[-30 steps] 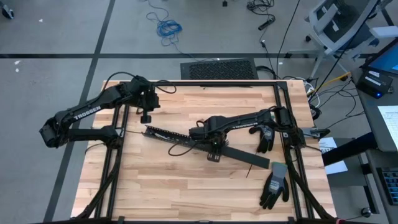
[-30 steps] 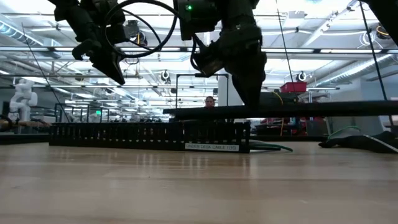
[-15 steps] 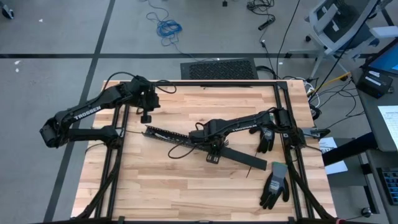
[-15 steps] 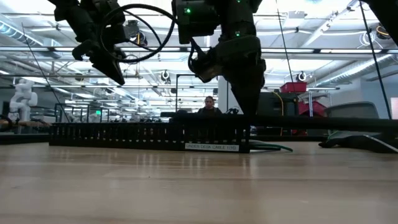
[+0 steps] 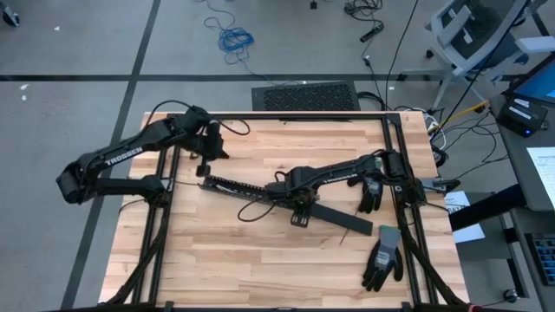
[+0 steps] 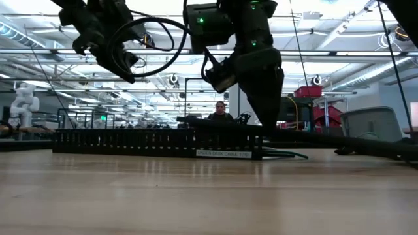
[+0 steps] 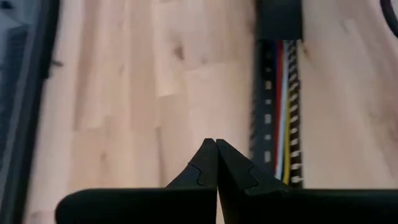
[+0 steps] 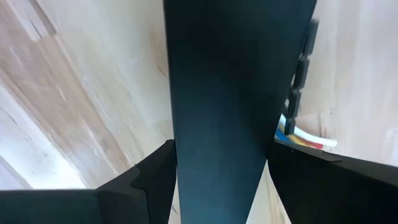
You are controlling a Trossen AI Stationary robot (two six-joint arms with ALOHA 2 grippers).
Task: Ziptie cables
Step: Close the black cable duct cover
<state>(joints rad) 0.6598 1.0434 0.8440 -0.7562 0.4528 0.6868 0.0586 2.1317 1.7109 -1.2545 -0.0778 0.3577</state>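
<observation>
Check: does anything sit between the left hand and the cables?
Only the slotted tray wall beside them; the left hand, shut, hovers just alongside, and the cables lie uncovered there. The right hand holds the lid farther along.

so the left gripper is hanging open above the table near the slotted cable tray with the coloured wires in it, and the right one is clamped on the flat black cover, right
Not quite: the left gripper is shut, not open; the left wrist view shows its fingertips pressed together. The rest holds: it hangs above the table near the slotted cable tray holding the cables, and the right gripper grips the flat black cover.
</observation>
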